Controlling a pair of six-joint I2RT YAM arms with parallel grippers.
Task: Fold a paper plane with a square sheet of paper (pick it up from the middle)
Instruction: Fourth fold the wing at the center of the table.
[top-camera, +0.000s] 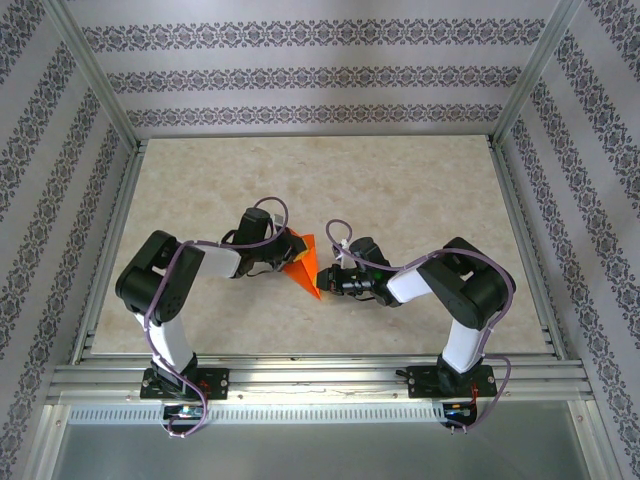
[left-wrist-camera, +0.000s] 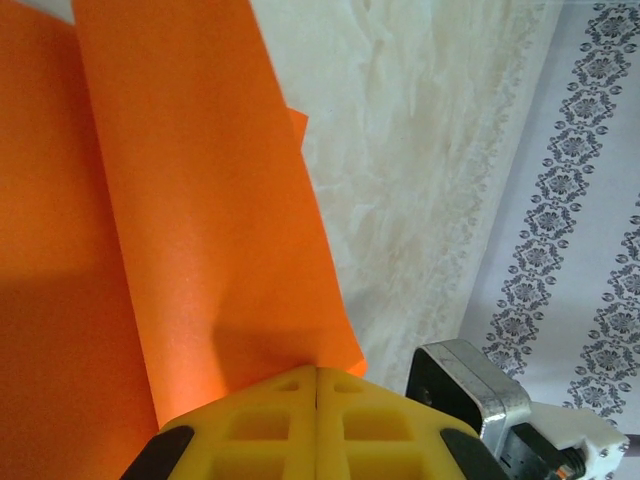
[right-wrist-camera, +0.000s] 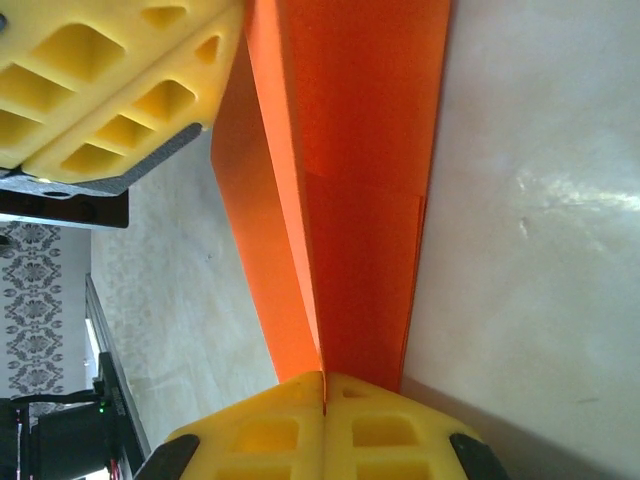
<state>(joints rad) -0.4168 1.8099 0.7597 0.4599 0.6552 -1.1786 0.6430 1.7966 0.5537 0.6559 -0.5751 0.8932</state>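
Left gripper (top-camera: 290, 258): yellow latticed fingers (left-wrist-camera: 270, 425) pressed together with no gap and resting against the paper plane (top-camera: 306, 262). In the left wrist view the seam between the two fingers runs straight up into the orange paper. The arm reaches in from the left base with its elbow raised.

Right gripper (top-camera: 324, 284): yellow fingers (right-wrist-camera: 385, 430) likewise closed. They pinch the plane at its narrow near end, right on the centre fold. The arm comes in from the right base and its wrist points left.

Paper plane: bright orange folded paper. From above it reads as a narrow triangle, wider at the far end and tapering toward the near end. The right wrist view shows a centre crease with a flap on either side and the edge of a shorter layer crossing the right flap. It is held by the right gripper, over the middle of the table and slightly toward the arms. Whether its lower edge touches the surface cannot be told.

Table (top-camera: 420, 190): beige marbled top, with a soft shadow beside the paper.

Walls (top-camera: 320, 80): pale wallpaper with dark floral bands on three sides.

Frame rail (top-camera: 320, 382): aluminium, along the near edge, carrying both arm bases.

Cables (top-camera: 158, 318): purple-grey, looped along each arm.
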